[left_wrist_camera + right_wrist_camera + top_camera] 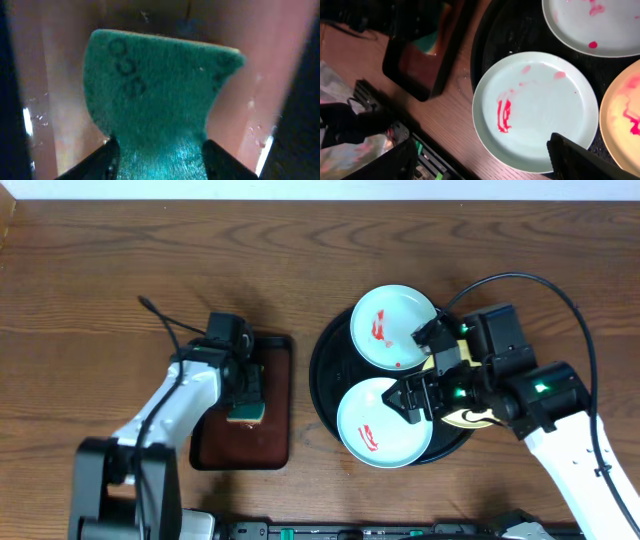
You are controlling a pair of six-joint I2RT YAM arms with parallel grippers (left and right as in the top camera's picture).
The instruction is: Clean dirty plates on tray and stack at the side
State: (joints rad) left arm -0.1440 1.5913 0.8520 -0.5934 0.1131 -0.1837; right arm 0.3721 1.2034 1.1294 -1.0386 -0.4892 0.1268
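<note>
The black tray [322, 370] holds three plates. Two pale blue-white plates, far [393, 325] and near [380, 425], carry red sauce smears. The pale yellow plate [462, 418] is mostly hidden under my right arm. My right gripper [425, 380] hovers open and empty over the tray. In the right wrist view its jaws [480, 145] straddle the near plate [540, 110], with the far plate [600, 25] and the smeared yellow plate [622, 115] beside it. My left gripper [245, 395] is closing on a green sponge [160, 85].
A small rectangular red-brown tray [275, 380] lies left of the black tray, under the sponge and left gripper. It also shows in the right wrist view [415, 65]. Wooden table [100, 280] lies all around. The front table edge is near the tray.
</note>
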